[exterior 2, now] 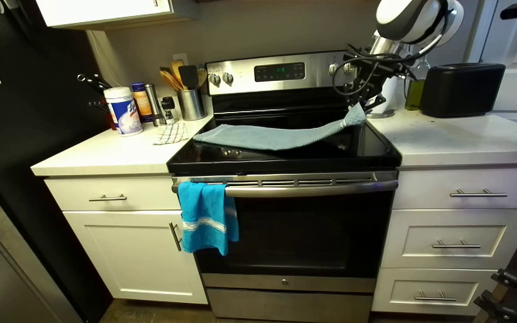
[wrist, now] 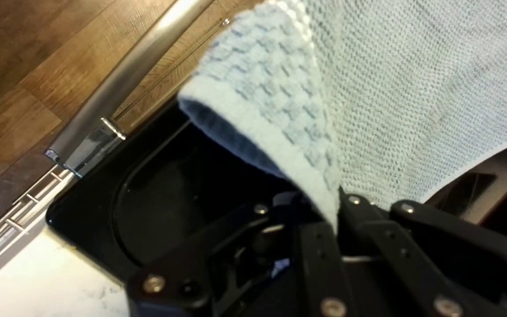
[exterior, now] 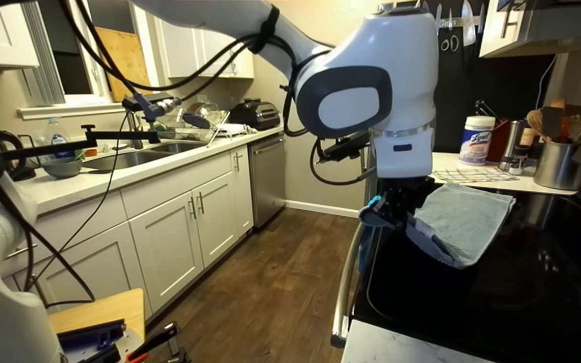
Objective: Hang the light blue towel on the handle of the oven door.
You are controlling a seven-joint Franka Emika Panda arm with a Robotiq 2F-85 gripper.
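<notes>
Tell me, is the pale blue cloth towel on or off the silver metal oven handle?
Off the handle: the towel lies mostly on the shiny black stove top, one end raised in the black gripper.

Kitchen, black stove point(exterior 2: 294, 233), sink point(exterior: 130, 160), white cabinets point(exterior: 168, 244), apparently a fridge point(exterior 2: 29, 130)

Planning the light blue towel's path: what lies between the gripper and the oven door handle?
In the wrist view, a fold of the light blue towel and part of the black cooktop lie between the gripper and oven door handle.
</notes>
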